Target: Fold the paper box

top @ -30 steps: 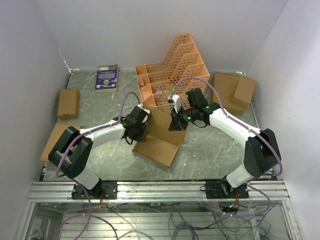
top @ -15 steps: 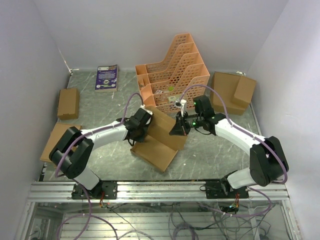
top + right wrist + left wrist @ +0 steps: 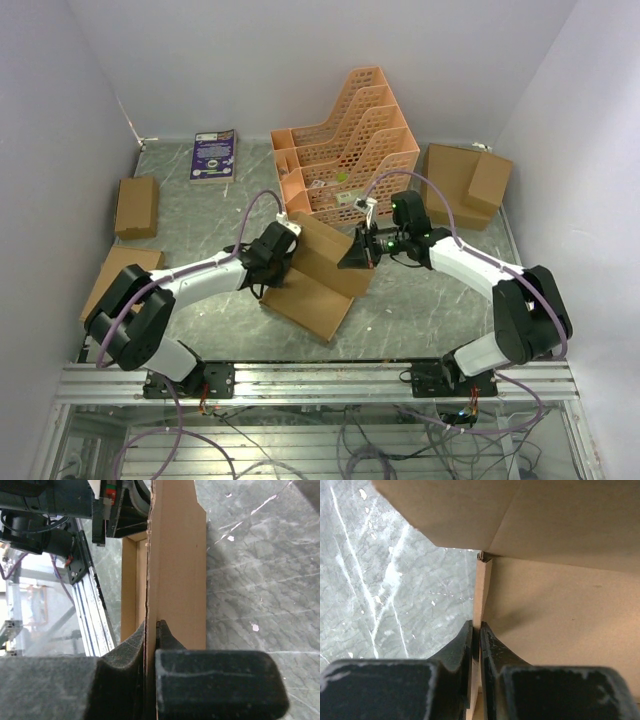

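The paper box [image 3: 318, 285], brown cardboard and partly folded, lies mid-table with one panel standing up at the back. My left gripper [image 3: 274, 262] is at its left end, shut on the thin edge of a side flap [image 3: 481, 590]; in the left wrist view the jaws [image 3: 479, 628] pinch that edge with the box's inside [image 3: 560, 610] to the right. My right gripper [image 3: 353, 254] is shut on the right edge of the raised panel; in the right wrist view the fingers [image 3: 151, 626] clamp the cardboard sheet [image 3: 177, 555] edge-on.
An orange lattice file rack [image 3: 345, 140] stands just behind the box. A book [image 3: 214, 155] lies at the back left. Ready-made brown boxes sit at the left [image 3: 136, 205], near left [image 3: 115, 272] and back right [image 3: 465, 180]. The metal rail [image 3: 320, 380] runs along the near edge.
The right arm shifted slightly sideways, its gripper still on the raised panel. The left arm stayed almost in place and its jaws pinched tighter on the flap. The box shifted slightly towards the near left.
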{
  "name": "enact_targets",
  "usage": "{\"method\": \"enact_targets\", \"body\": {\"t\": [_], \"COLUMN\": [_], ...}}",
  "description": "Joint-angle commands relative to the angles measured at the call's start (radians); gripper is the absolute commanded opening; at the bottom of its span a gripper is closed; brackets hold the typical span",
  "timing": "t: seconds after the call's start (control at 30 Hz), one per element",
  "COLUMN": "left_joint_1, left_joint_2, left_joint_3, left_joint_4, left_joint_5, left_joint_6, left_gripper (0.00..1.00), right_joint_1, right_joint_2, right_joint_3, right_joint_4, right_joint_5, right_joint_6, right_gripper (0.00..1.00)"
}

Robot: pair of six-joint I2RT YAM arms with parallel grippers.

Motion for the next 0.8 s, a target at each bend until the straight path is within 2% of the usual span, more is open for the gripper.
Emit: {"method": "enact_targets", "body": {"t": [0.0, 0.13, 0.47, 0.73, 0.77], "left_joint_1": [-0.019, -0.018, -0.02, -0.024, -0.023], "left_joint_2": [-0.032, -0.033, 0.004, 0.051, 0.057], "left_joint_3": [-0.005, -0.002, 0.038, 0.087, 0.089], "left_joint_4": [0.093, 0.085, 0.09, 0.073, 0.074], "left_joint_5": [0.051, 0.036, 0.044, 0.053, 0.056], "left_joint_6": [-0.011, -0.014, 0.026, 0.068, 0.07], "left_gripper": [0.15, 0.13, 0.12, 0.1, 0.1], "right_joint_1": [-0.03, -0.05, -0.081, -0.092, -0.096], "right_joint_2": [0.042, 0.077, 0.095, 0.078, 0.077], "right_joint_3": [-0.014, -0.023, -0.02, -0.039, -0.036], "right_joint_4": [0.159, 0.175, 0.11, 0.027, 0.016], "right_joint_5": [-0.141, -0.171, -0.128, -0.025, -0.02], "right_joint_6": [0.107, 0.149, 0.117, 0.025, 0.01], "right_gripper": [0.0, 0.0, 0.0, 0.0, 0.02]}}
